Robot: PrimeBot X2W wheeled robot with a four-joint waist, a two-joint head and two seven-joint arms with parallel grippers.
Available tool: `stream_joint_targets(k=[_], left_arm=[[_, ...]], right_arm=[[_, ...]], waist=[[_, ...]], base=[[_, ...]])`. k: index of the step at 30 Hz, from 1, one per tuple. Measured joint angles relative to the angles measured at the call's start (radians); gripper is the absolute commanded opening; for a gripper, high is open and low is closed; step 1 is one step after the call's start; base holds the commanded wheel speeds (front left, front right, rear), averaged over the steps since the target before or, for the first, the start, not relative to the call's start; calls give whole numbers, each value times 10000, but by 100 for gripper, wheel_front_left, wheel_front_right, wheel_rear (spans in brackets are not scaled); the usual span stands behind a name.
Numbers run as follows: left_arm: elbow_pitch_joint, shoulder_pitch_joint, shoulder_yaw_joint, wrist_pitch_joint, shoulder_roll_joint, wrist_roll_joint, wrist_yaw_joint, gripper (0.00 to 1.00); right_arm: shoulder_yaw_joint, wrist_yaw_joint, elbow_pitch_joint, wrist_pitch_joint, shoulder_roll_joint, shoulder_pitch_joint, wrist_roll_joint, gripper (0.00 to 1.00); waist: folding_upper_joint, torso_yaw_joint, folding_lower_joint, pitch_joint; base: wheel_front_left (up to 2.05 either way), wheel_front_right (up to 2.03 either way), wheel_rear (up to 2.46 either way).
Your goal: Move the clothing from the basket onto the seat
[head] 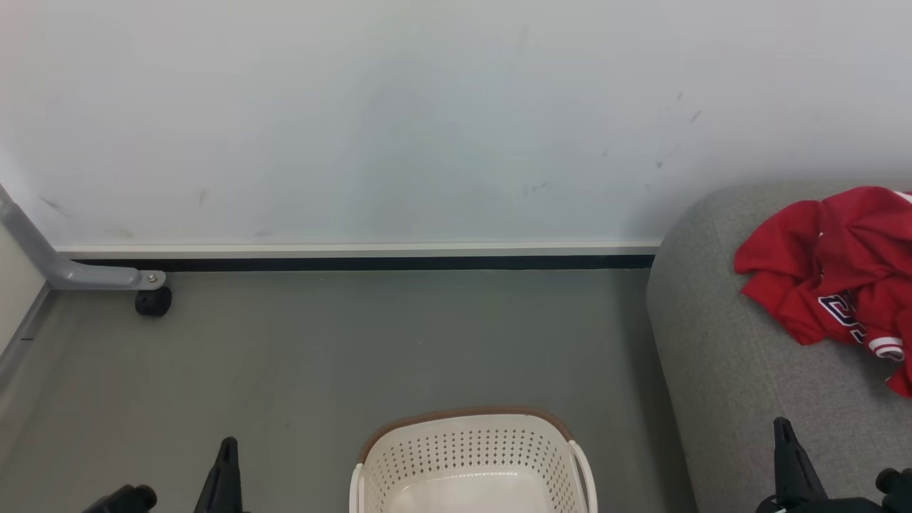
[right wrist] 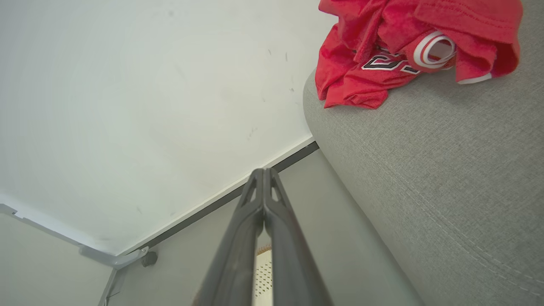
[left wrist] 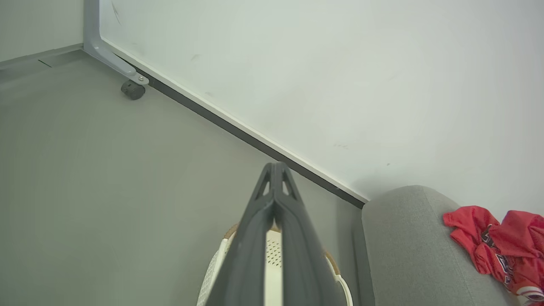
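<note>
Black caster (head: 152,301) by wall (head: 427,121), beyond basket (head: 470,456)

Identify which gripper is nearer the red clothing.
The right gripper, by the grey seat holding the clothing; the left gripper is left of the basket, over floor.

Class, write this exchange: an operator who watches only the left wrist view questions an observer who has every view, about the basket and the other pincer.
Operator: My left pincer hides most of the basket. Is anything inside?
Observer: In the head view, the part of it in frame holds no garment.
Operator: And the right pincer?
Observer: Its own wrist view shows it shut, holding nothing.
</note>
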Motion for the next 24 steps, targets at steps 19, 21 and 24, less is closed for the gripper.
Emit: stream_joint_targets(k=[19, 21, 24], left_arm=[[188, -272, 514, 614, -199, -2159, -428, 0], [217, -326, 589, 644, -232, -2314, -470, 0], [226, -397, 663, 792, -267, -2736, -525, 0]], right_arm=[[-556, 433, 418, 656, 276, -403, 2230, 0], [-617, 453, 439, 704, 291, -465, 2439, 0], [-708, 527, 518, 792, 320, -477, 2823, 0]], waist=[[0, -191, 0, 63], [0, -211, 0, 70], [0, -242, 0, 80]], base=[[0, 0, 0], [0, 0, 0], [0, 0, 0]])
